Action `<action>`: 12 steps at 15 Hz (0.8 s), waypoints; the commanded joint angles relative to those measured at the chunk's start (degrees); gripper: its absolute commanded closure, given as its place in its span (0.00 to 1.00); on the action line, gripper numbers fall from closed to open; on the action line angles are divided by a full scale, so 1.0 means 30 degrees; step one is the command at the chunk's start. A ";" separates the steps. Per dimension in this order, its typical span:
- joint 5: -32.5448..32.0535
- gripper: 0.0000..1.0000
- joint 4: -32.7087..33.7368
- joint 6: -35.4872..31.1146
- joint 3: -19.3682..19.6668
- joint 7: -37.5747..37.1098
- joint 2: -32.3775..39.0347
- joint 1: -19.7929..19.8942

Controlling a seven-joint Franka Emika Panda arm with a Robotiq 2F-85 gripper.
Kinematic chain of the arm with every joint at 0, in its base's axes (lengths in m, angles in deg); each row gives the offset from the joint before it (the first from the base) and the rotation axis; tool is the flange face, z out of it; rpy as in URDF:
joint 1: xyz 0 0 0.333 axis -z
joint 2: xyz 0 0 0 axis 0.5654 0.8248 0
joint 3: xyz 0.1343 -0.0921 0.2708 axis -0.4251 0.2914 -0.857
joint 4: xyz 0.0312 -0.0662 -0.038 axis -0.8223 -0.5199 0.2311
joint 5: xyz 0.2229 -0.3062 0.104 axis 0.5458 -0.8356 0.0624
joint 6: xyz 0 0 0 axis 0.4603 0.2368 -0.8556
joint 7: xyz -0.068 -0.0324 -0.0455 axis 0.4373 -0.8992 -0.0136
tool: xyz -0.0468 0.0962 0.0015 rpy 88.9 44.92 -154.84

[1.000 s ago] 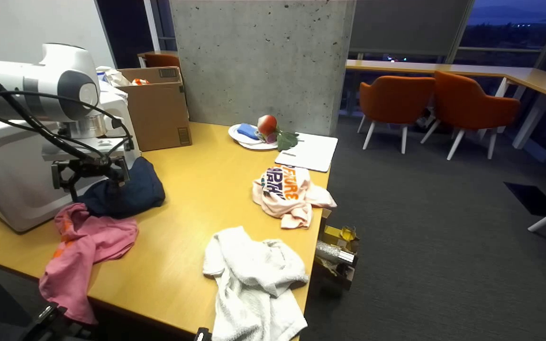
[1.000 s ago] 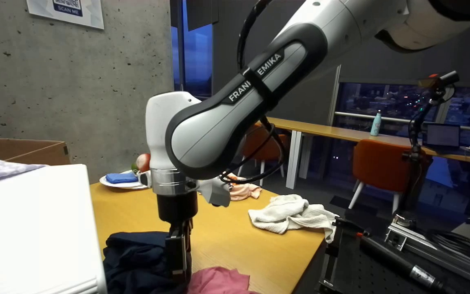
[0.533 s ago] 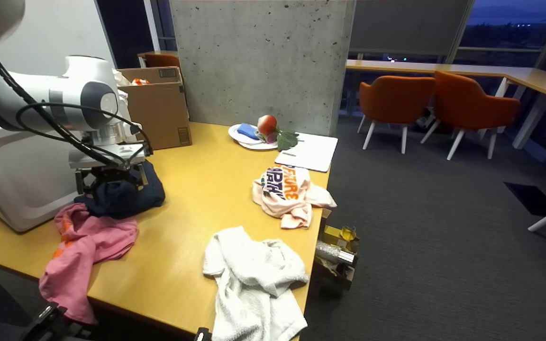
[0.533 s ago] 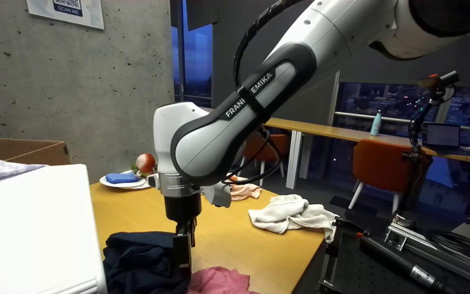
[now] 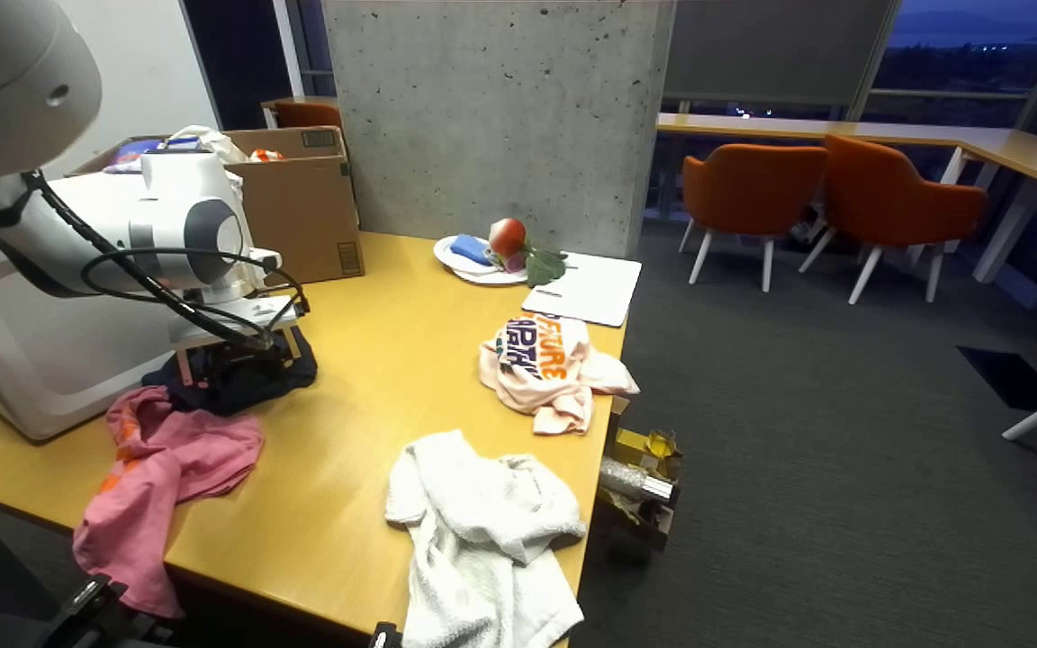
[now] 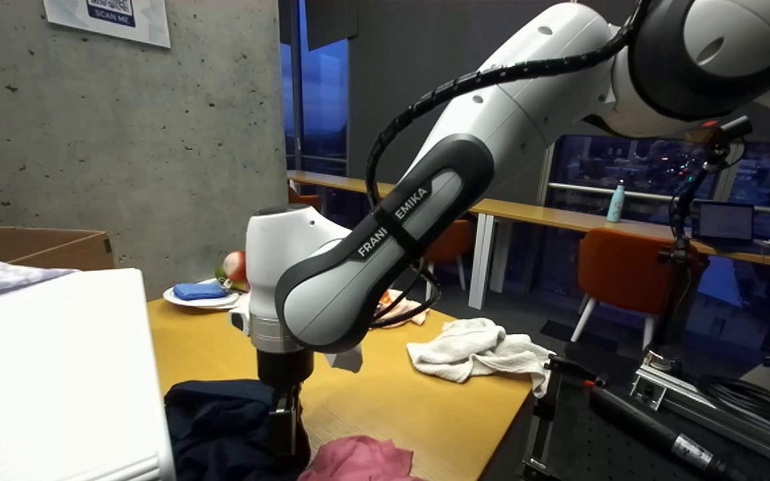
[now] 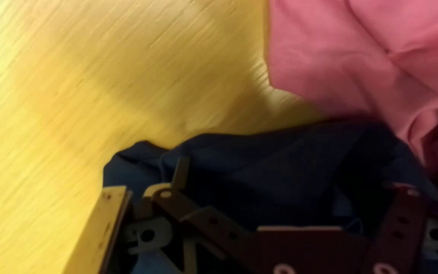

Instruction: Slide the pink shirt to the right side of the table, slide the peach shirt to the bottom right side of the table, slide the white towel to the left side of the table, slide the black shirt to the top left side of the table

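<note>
The black shirt, dark navy in look, lies crumpled beside the white bin in both exterior views (image 5: 244, 400) (image 6: 214, 427). My gripper (image 5: 244, 371) is down on it, jaws spread wide. In the wrist view the gripper (image 7: 291, 179) straddles the dark cloth (image 7: 257, 160); the fingertips are partly hidden in shadow. The pink shirt (image 5: 199, 454) touches the black shirt and hangs over the table's near edge; it also shows in the wrist view (image 7: 333, 64). The peach shirt (image 5: 559, 369) lies at the right edge. The white towel (image 5: 482, 513) lies at the near right corner, partly overhanging.
A large white bin (image 5: 77, 351) stands close beside the black shirt and gripper. A cardboard box (image 5: 298, 211) is behind it. A plate (image 5: 446, 255) with a blue item and a white board (image 5: 604, 283) lie at the table's (image 5: 365, 333) far end.
The arm has moved to the right in the exterior view with the pink shirt fully visible, and lowered onto the black shirt. The black shirt is pressed flatter; the other cloths look almost unmoved.
</note>
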 commanded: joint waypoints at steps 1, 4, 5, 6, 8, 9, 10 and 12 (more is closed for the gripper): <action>-0.0547 0.00 0.0853 -0.0281 0.0723 -0.0294 0.0597 -0.0448; -0.1080 0.00 0.1058 -0.0557 0.1659 -0.0888 0.0945 -0.0515; -0.1270 0.00 0.1401 -0.0518 0.1985 -0.1129 0.1199 -0.0571; -0.1404 0.00 0.1965 -0.0520 0.2256 -0.1235 0.1604 -0.0526; -0.1578 0.00 0.3277 -0.0433 0.2827 -0.1559 0.2462 -0.0499; -0.1617 0.00 0.4122 -0.0268 0.3083 -0.1693 0.3004 -0.0466; -0.1650 0.00 0.4880 -0.0130 0.3298 -0.1815 0.3493 -0.0429; -0.1677 0.00 0.6554 0.0164 0.3798 -0.2079 0.4561 -0.0397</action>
